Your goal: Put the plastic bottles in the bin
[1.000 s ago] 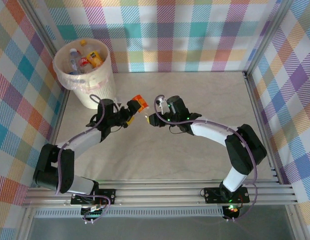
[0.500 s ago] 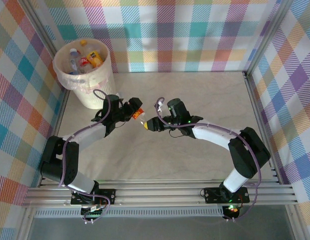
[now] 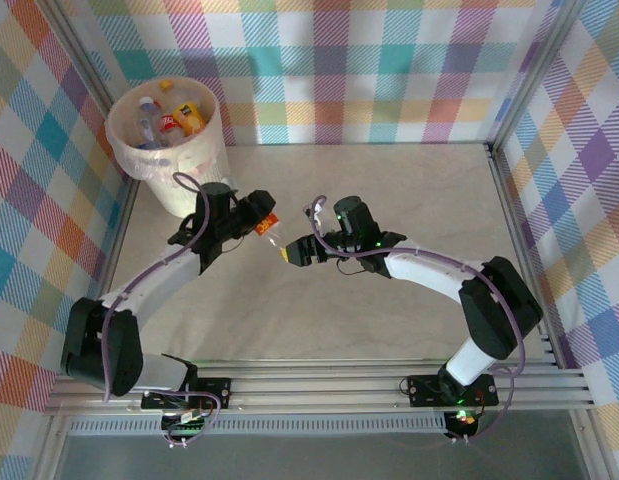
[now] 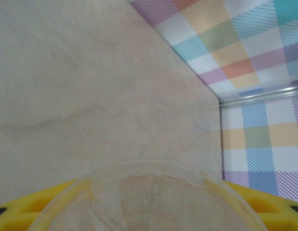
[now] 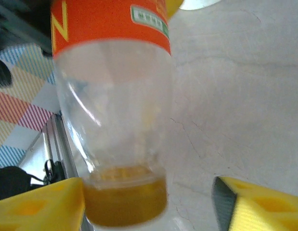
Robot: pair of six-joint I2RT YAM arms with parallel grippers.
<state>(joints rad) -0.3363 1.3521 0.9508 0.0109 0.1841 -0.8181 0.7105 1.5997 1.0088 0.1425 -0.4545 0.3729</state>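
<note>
Top external: several bottles [image 3: 179, 118] already in the bin [image 3: 202, 168]; left pincer [image 3: 259, 219] grasps another bottle [image 3: 272, 226], right pincer [image 3: 289, 253] released.

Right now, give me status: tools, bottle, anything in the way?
Left tool shut on orange-label bottle. Right tool open, fingers either side of its cap. Bin at far left, nothing loose between.

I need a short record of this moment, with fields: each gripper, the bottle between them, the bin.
left gripper: shut on the orange-labelled bottle, near the bin
right gripper: open, the bottle's cap end between its fingers
orange-labelled bottle: clear body, held above the table
bin: far left corner, several bottles inside
</note>
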